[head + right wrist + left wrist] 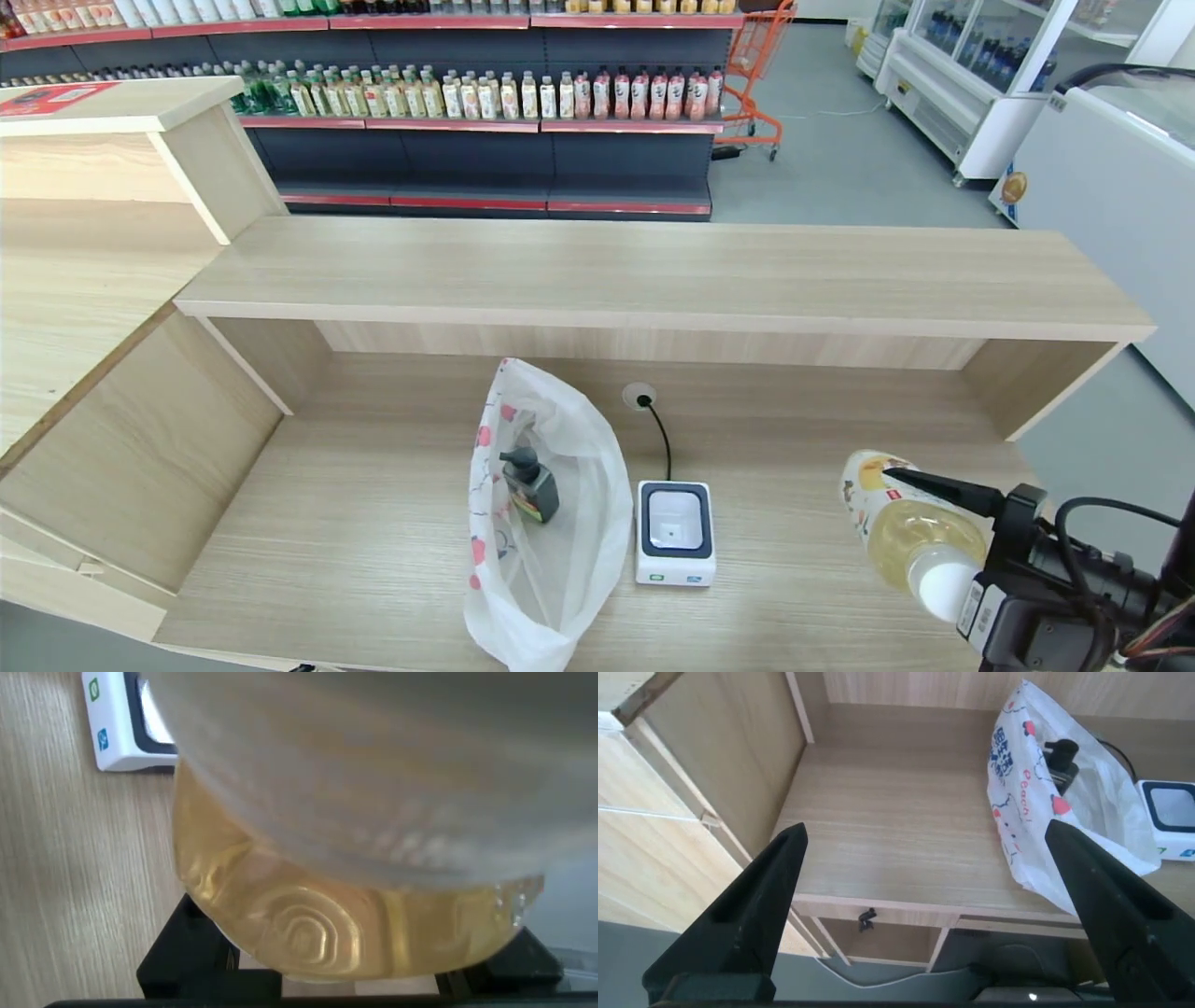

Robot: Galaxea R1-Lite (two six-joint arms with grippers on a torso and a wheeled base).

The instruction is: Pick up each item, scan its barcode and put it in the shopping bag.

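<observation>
My right gripper (943, 523) is shut on a clear bottle of yellow drink (901, 523) with a white cap, held tilted above the counter's right side. That bottle (355, 896) presses close against the right wrist camera. The white barcode scanner (675, 532) sits on the counter left of the bottle, its window facing up. The white patterned shopping bag (546, 523) lies open left of the scanner with a dark pump bottle (530, 483) inside. My left gripper (924, 915) hangs open off the counter's near left edge, away from the bag (1046, 793).
The scanner's black cable (661, 439) runs back to a grommet in the counter. A raised wooden ledge (653, 280) overhangs the back of the work surface, with side walls left and right. Bare counter (355, 523) lies left of the bag.
</observation>
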